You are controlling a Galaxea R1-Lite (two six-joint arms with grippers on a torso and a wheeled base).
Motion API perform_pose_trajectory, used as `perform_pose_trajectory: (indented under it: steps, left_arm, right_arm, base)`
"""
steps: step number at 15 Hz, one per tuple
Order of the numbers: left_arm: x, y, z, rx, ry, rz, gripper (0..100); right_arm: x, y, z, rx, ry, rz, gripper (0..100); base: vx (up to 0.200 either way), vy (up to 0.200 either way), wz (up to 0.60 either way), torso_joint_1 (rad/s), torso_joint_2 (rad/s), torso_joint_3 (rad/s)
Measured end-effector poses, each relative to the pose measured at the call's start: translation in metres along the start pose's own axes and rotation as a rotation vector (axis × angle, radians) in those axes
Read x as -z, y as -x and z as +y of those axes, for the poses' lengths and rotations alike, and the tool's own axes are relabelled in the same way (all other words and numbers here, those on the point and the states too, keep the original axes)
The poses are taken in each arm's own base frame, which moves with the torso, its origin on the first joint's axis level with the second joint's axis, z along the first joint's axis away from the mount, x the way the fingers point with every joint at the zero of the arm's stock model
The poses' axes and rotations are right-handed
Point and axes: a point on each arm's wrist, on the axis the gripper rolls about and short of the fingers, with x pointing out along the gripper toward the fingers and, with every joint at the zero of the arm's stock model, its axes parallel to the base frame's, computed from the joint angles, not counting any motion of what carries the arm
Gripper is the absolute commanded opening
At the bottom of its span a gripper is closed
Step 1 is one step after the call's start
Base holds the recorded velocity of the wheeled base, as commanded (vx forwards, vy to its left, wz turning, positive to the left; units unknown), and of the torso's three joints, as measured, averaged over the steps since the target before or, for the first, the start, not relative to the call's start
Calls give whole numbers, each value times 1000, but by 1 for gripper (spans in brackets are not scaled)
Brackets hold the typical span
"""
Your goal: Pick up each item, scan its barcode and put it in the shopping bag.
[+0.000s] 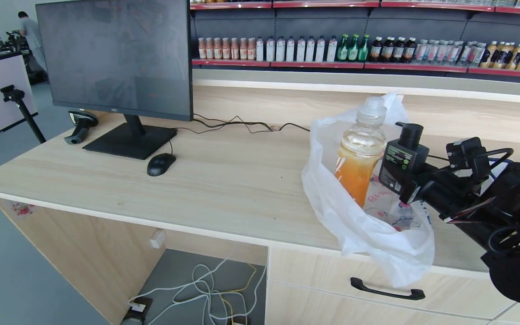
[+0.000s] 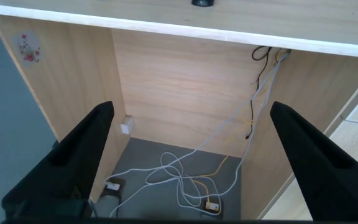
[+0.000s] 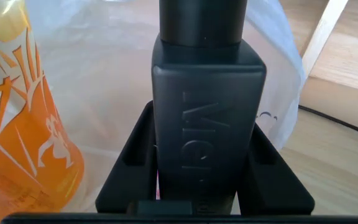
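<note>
Right claw (image 1: 408, 187) clenched on a black bottle (image 1: 399, 159), fingers on both flat sides of its body, cap up and leaning slightly. Claw and bottle sit at the open mouth of the white shopping bag (image 1: 368, 234), which stands on the worktop (image 1: 224, 180) near its front edge; the bag's film rises behind the claw and sags below it. Just beside the claw, toward the robot's left, an orange drink bottle (image 1: 361, 153) stands upright inside the bag, close to the black bottle; whether they touch, cannot tell. Below the claw, in the bag, a small clear item, too indistinct to name. Well to the claw's left on the worktop: mouse (image 1: 160, 164), monitor (image 1: 115, 54), handheld scanner (image 1: 79, 126). Left claw (image 2: 191, 109) released, fingers spread wide with nothing between them, low before the worktop's open recess, loose cables (image 2: 179, 174) on the floor beyond it.
</note>
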Motion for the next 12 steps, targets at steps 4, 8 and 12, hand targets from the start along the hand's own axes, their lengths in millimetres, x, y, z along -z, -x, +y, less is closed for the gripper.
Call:
perform_pose_trajectory:
  steps: [4, 8, 12]
  left_arm:
    - [0, 0, 0, 0, -4, 0, 100]
    - [0, 0, 0, 0, -6, 0, 100]
    - [0, 0, 0, 0, -18, 0, 100]
  right_arm:
    - [-4, 2, 11, -35, -5, -9, 0]
    - [-6, 4, 18, -54, -9, -9, 0]
    - [-3, 2, 17, -55, -12, -1, 0]
  base:
    - [0, 0, 0, 0, 0, 0]
    - [0, 0, 0, 0, 0, 0]
    - [0, 0, 0, 0, 0, 0]
